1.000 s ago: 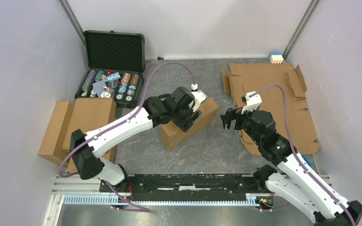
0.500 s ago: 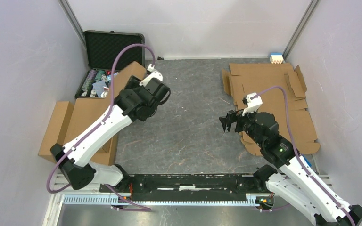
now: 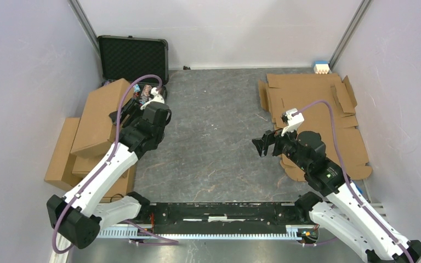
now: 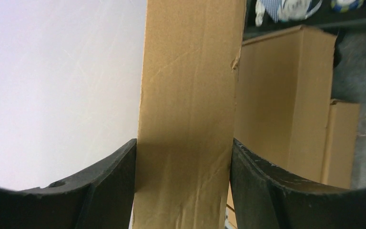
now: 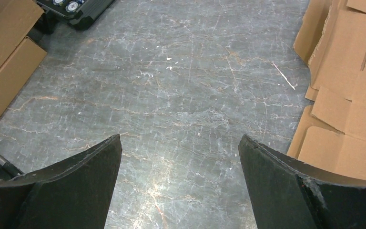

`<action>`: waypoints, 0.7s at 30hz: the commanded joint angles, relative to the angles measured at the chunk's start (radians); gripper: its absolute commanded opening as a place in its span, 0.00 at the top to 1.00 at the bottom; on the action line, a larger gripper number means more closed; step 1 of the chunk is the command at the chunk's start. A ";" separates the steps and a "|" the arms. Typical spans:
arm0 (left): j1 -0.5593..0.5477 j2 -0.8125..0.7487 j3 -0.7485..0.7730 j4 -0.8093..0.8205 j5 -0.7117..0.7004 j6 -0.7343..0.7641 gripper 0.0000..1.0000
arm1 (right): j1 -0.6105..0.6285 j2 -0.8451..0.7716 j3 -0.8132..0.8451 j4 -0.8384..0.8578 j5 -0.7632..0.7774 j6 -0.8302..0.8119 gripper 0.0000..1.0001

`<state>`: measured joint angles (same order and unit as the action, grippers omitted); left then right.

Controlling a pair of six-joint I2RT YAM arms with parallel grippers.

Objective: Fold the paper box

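The paper box (image 3: 101, 118) is a closed, shallow brown cardboard mailer, held tilted above the stack at the left of the table. My left gripper (image 3: 119, 116) is shut on it across its narrow side. In the left wrist view the box (image 4: 188, 95) fills the gap between both black fingers (image 4: 109, 186), and the left gripper (image 4: 183, 148) touches it on each side. My right gripper (image 3: 260, 147) hovers over the bare grey table right of centre. In its own view the right gripper (image 5: 181, 140) is open, with only the table surface between its fingers.
Folded brown boxes (image 3: 66, 156) are stacked at the left edge, also seen in the left wrist view as a stack (image 4: 286, 95). An open black case of poker chips (image 3: 133, 57) stands at the back left. Flat cardboard sheets (image 3: 318, 109) lie at the right, and the sheets (image 5: 348, 86) also show in the right wrist view.
My left arm has swung the box from the table's centre to the far left, above the stacked boxes. The right gripper has shifted slightly left and stays open.
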<state>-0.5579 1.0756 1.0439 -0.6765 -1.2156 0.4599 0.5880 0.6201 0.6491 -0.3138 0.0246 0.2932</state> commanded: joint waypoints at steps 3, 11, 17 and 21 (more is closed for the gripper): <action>0.121 -0.035 -0.106 0.107 0.113 0.102 0.22 | 0.006 -0.003 0.067 0.003 -0.022 0.017 0.03; 0.135 -0.007 -0.093 -0.045 0.184 0.013 0.00 | 0.006 -0.018 0.064 -0.002 -0.022 0.018 0.03; 0.136 0.116 0.180 -0.490 0.482 -0.326 0.00 | 0.006 -0.011 0.062 0.003 -0.019 0.017 0.03; 0.149 0.142 0.222 -0.511 0.546 -0.388 0.00 | 0.006 0.009 0.061 0.008 -0.022 0.020 0.03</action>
<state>-0.4240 1.2079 1.2152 -1.0454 -0.8036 0.2420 0.5892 0.6174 0.6735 -0.3264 0.0143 0.3027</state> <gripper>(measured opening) 0.995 0.969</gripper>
